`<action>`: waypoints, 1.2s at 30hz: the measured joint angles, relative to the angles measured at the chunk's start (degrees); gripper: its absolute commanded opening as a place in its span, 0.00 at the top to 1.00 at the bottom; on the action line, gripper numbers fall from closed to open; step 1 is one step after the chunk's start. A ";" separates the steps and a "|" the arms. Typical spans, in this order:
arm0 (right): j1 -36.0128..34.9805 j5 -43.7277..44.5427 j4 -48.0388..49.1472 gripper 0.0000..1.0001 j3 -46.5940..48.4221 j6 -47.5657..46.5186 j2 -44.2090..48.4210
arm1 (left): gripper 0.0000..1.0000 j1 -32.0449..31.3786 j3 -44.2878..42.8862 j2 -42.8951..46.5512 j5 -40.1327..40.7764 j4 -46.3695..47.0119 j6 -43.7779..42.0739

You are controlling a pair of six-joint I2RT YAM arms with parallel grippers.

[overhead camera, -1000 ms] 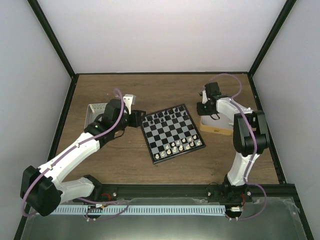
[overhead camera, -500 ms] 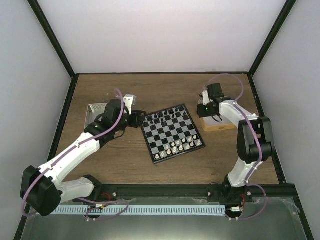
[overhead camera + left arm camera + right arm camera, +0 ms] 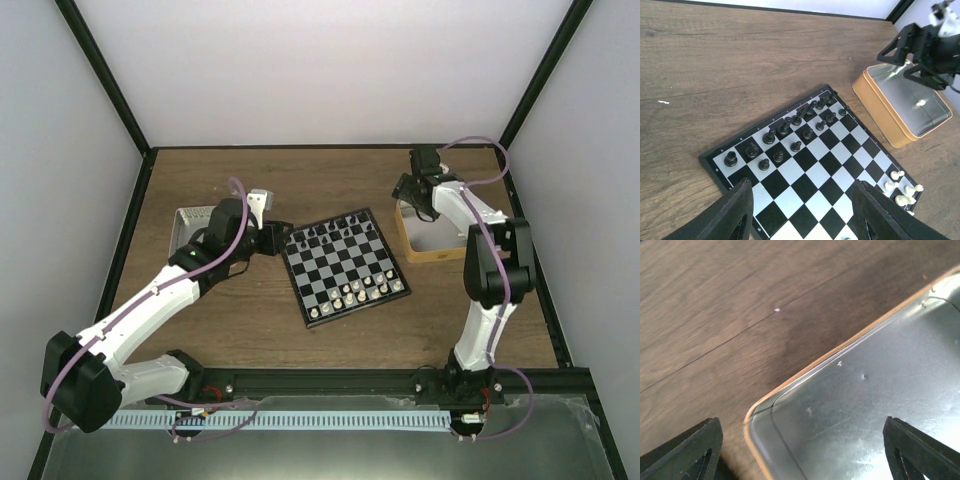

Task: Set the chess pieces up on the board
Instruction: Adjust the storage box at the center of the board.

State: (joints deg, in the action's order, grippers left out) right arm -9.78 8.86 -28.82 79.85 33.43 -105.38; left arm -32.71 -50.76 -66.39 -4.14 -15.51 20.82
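Orange-tan tray [image 3: 434, 258] sits right of the board [image 3: 340, 262]; the right gripper [image 3: 408, 192] hangs over its far left corner, jaws spread wide and empty. One cream piece [image 3: 921, 103] lies in the tray. The left gripper [image 3: 280, 236] hovers at the board's left edge, fingers apart, holding nothing. Cream chess pieces [image 3: 358, 293] stand along the board's near edge, black pieces [image 3: 785, 129] along the far one.

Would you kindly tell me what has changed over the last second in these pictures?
The right gripper moved farther from the bases, to the far left corner of the orange-tan tray, and opened its jaws wide; nothing is seen between them. The left gripper, open beside the chessboard, and the white chessmen stayed put.
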 measured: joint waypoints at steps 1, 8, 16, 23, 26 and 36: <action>0.00 0.81 -0.17 0.09 0.63 1.70 -1.46 | 0.44 0.00 0.00 0.00 0.00 0.00 0.00; 0.46 4.79 -2.25 0.14 6.84 10.23 -9.64 | 0.44 0.00 0.11 0.00 0.00 0.09 0.00; 1.07 5.49 -2.93 0.44 9.79 11.06 -13.09 | 0.44 0.00 0.26 0.00 0.00 0.42 0.00; 1.07 1.92 -2.38 0.59 9.79 6.21 -13.31 | 0.44 0.00 0.26 0.00 -0.02 0.44 0.00; 1.07 0.85 -0.26 0.64 8.20 3.82 -12.66 | 0.44 0.00 0.28 0.00 -0.02 0.42 0.00; 1.07 -4.68 2.34 0.76 -1.05 -8.09 -5.88 | 0.44 0.00 0.28 0.00 -0.02 0.42 0.00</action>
State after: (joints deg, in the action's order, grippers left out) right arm -8.71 4.19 -26.48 78.81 25.34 -111.26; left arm -32.71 -50.48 -66.39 -4.16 -15.09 20.82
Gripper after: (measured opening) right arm 0.263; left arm 0.562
